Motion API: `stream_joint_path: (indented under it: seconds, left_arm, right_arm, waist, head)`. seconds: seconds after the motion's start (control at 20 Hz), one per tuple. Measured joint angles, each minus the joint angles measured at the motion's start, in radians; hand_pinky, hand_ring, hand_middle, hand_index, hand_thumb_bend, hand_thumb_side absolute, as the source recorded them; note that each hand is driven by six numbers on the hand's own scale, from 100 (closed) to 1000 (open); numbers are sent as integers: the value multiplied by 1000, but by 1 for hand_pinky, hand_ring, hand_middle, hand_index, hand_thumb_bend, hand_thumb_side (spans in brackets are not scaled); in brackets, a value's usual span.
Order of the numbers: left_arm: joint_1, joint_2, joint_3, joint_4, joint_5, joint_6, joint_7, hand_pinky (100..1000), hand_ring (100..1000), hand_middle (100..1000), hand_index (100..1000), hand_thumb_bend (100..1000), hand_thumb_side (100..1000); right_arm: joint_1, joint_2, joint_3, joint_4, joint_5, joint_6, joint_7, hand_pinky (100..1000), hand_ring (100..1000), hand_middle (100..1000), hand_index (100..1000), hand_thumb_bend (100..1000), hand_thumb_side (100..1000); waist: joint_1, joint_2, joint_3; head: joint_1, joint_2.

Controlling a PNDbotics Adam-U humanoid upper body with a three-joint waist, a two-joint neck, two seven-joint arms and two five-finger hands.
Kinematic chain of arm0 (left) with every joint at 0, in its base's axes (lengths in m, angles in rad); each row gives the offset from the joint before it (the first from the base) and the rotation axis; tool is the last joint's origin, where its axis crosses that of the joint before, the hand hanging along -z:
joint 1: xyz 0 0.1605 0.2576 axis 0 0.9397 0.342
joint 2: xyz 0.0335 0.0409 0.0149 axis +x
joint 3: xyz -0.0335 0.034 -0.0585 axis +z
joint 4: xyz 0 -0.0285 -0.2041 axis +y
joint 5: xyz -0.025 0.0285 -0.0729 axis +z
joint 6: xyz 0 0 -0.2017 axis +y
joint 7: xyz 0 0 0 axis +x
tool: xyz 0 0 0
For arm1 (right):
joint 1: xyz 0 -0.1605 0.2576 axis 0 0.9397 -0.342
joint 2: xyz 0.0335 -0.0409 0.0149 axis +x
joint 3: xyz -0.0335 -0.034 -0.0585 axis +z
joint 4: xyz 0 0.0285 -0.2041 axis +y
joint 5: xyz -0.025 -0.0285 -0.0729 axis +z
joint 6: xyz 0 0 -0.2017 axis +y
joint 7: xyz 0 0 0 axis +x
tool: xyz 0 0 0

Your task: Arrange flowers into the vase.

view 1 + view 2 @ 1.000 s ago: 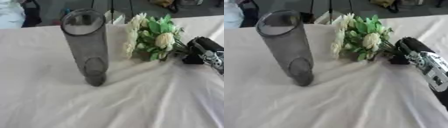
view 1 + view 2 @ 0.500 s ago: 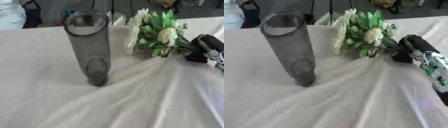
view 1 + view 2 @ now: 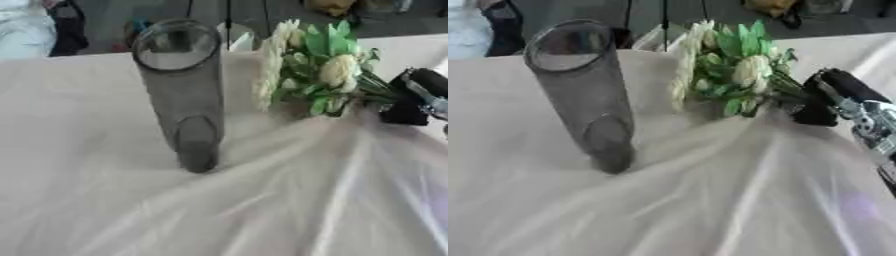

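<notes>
White cloth (image 3: 262, 210) covers the table, wrinkled, folds fanning out from the right-centre toward the near edge. Dark cluttered background past the far edge, the dark legs of a stand visible there.

Right hand (image 3: 833, 97) comes in from the right edge, black with silver parts further up the arm. It's closed around the stem end of the bouquet (image 3: 728, 70); the stems disappear into the hand, so the exact finger wrap is hidden.

Bouquet sits just left of the hand, touching it at the stems. Long axis runs roughly right-to-left and toward the far side: stems at the hand, heads pointing at the far-left, toward the vase top. Cream-white blooms mixed with bright green leaves, heads bunched tightly. Can't tell whether the lowest blooms touch the cloth or are clear of it.

Vase (image 3: 184, 95) is a tall, dark, see-through cylinder standing on the cloth at left-centre, mouth open. Nothing visible inside. It's beside the bouquet; outermost blooms come near its upper wall, but I can't tell if there's contact.

Left hand doesn't show in either view.
</notes>
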Motion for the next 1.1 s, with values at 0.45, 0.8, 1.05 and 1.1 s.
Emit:
stream_joint_path:
  seconds: [0.45, 0.8, 1.05, 1.1]
  left_arm:
    - [0, 0, 0, 0, 0, 1, -2, 639, 786, 787, 869, 100, 1000]
    - [0, 0, 0, 0, 0, 1, -2, 639, 786, 787, 869, 100, 1000]
    - [0, 0, 0, 0, 0, 1, -2, 639, 785, 787, 869, 100, 1000]
    - [0, 0, 0, 0, 0, 1, -2, 639, 785, 787, 869, 100, 1000]
  right_arm:
    - [13, -23, -15, -30, -73, -9, 22, 100, 100, 100, 100, 100, 679]
    - [22, -40, -28, -61, -99, 3, 17, 100, 100, 100, 100, 100, 694]
    - [22, -42, -31, -77, -107, 9, 9, 100, 100, 100, 100, 100, 693]
    - [22, -45, -33, -85, -107, 11, 5, 100, 100, 100, 100, 100, 689]
  waist:
    - [0, 0, 3]
    - [0, 0, 1]
    - [0, 0, -1]
    - [0, 0, -2]
  head:
    - [5, 0]
    - [5, 0]
    - [5, 0]
    - [5, 0]
